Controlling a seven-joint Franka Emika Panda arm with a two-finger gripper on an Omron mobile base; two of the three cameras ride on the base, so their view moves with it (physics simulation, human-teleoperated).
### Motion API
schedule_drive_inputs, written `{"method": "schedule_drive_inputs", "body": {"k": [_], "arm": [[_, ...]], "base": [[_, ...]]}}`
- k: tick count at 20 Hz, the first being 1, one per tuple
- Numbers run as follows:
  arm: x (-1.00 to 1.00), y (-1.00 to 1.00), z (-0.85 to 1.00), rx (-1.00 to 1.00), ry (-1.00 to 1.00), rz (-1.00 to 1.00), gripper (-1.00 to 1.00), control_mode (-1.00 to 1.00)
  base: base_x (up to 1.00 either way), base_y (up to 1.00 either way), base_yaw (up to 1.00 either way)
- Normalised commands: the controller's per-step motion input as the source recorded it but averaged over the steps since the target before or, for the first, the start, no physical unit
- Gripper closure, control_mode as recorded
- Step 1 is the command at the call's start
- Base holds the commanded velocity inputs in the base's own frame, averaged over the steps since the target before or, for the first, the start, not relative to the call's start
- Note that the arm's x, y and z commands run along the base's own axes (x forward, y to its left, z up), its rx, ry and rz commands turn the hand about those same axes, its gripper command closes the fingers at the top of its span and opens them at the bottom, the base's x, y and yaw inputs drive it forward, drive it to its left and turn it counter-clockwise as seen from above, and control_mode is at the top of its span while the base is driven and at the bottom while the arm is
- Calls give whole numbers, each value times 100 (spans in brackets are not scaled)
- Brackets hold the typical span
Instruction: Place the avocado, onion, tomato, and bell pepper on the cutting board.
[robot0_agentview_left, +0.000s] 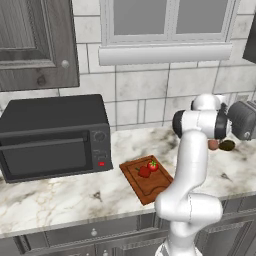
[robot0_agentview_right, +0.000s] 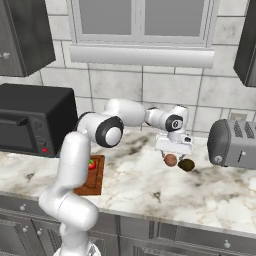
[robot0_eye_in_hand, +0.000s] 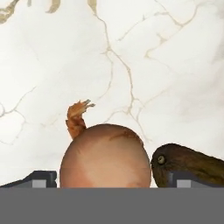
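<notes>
near the surface's (robot0_agentview_right: 150, 185) back edge, the spread claw (robot0_agentview_right: 173, 155) straddles the onion (robot0_eye_in_hand: 105, 156), seemingly not pinching; avocado (robot0_eye_in_hand: 188, 166) touching beside.

A: What colours are the foods?
B: Tan-pink onion (robot0_eye_in_hand: 105, 155), near-black green-brown avocado (robot0_eye_in_hand: 188, 164), bright red tomato (robot0_agentview_left: 153, 165), darker red pepper (robot0_agentview_left: 144, 171)
A: And the surfaces?
B: Reddish-brown board (robot0_agentview_left: 150, 185); white counter (robot0_agentview_right: 150, 185) with tan veins; black microwave (robot0_agentview_left: 52, 135)

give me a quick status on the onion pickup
Gripper open, straddling onion, not closed yet. Avocado right against it, crowding one finger. Tomato, bell pepper on cutting board.
</notes>
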Motion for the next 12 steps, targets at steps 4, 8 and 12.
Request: {"method": "schedule_drive_inputs", "body": {"k": [4,8,12], "arm": [[-33,53,-100,12,19,0,100,-100],[-49,17,-58,11,10,0,100,-100],[-60,3,24,5,0,0,100,-100]], "base": [[0,0,0],[0,0,0],[0,0,0]]}}
